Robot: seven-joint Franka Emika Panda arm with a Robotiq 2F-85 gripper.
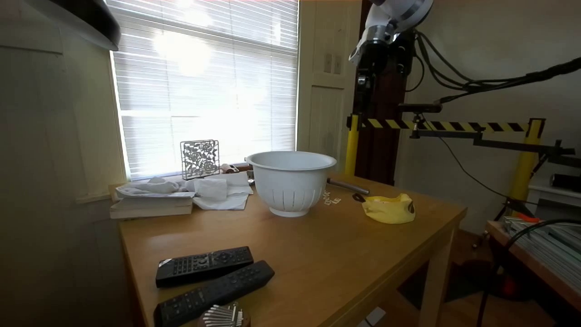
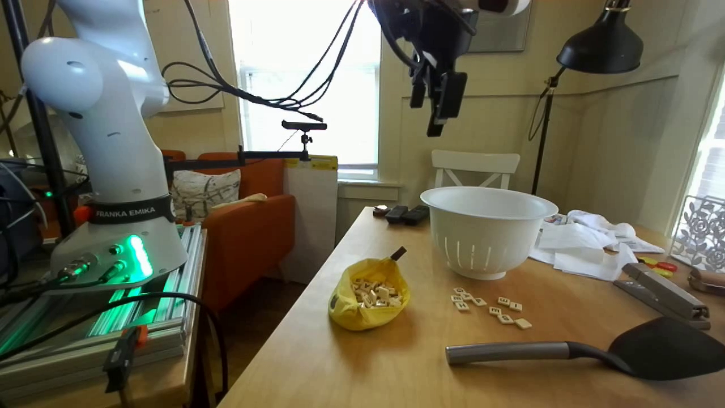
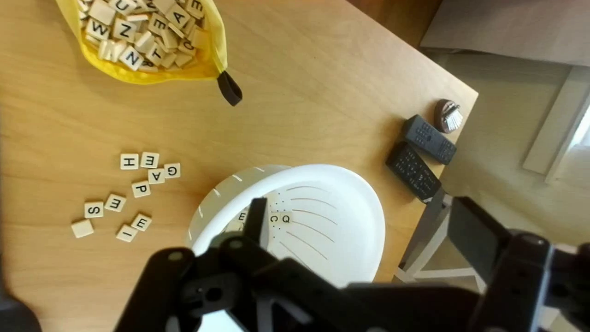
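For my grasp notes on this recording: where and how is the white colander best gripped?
Likely by its flared rim, from straight above, pinched inside and out: the colander stands upright, mouth facing up, and looks too wide to span whole.

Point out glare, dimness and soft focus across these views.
In an exterior view, the window blinds glare white, the wall beside them dim; in an exterior view, green light glows on the robot's base; in the wrist view, the pincer looks blurred in front of the white colander, while loose letter tiles read clearly.
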